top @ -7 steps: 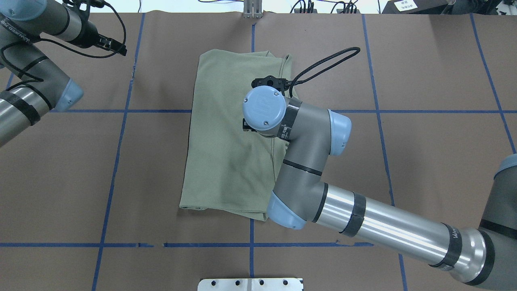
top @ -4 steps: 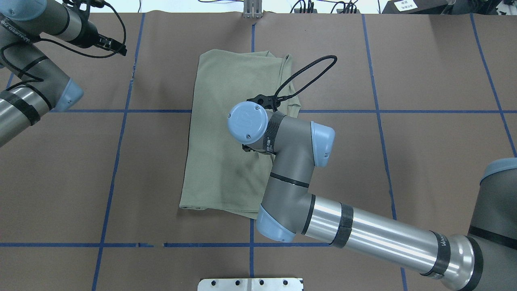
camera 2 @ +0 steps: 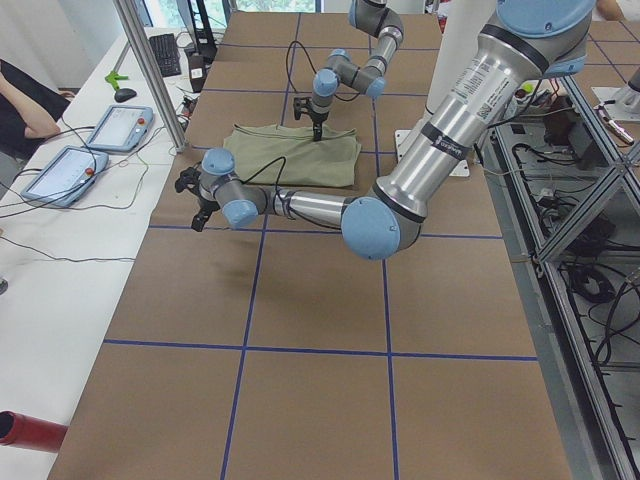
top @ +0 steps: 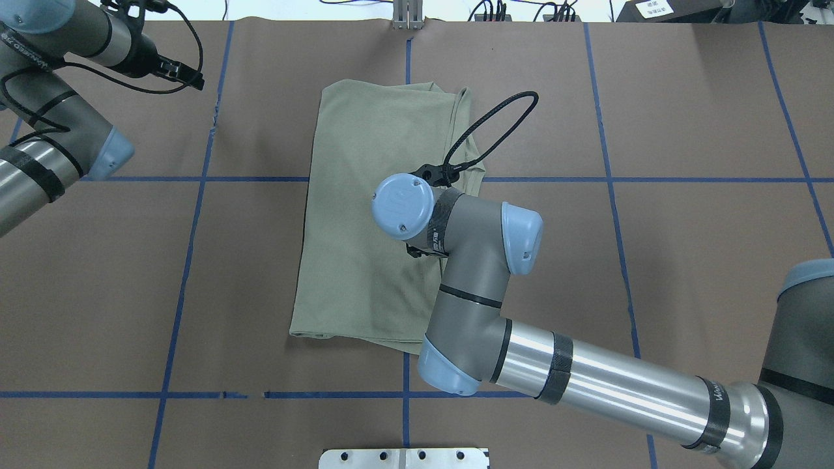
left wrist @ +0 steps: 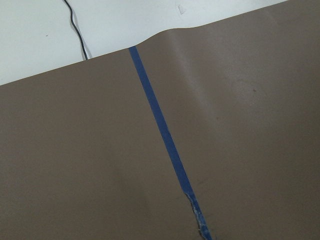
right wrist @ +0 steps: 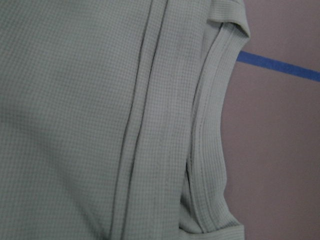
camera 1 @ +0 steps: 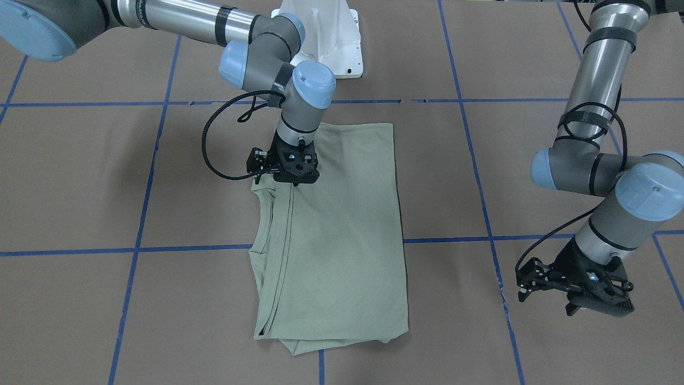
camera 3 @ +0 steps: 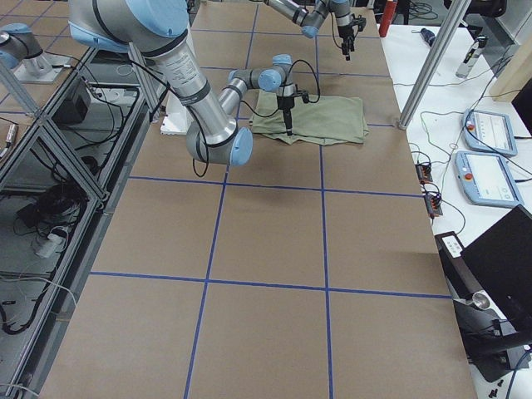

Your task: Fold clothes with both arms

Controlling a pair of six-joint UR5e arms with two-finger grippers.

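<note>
Only the right wrist view shows the ribbed collar (right wrist: 210,150) of the shirt (right wrist: 75,100). I cannot tell how the right gripper (camera 1: 294,181) or left gripper (camera 1: 593,302) jaws stand.

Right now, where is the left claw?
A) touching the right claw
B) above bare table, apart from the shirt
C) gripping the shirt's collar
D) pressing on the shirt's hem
B: in the front-facing view the left claw hangs over bare brown table, well to the side of the shirt.
</note>
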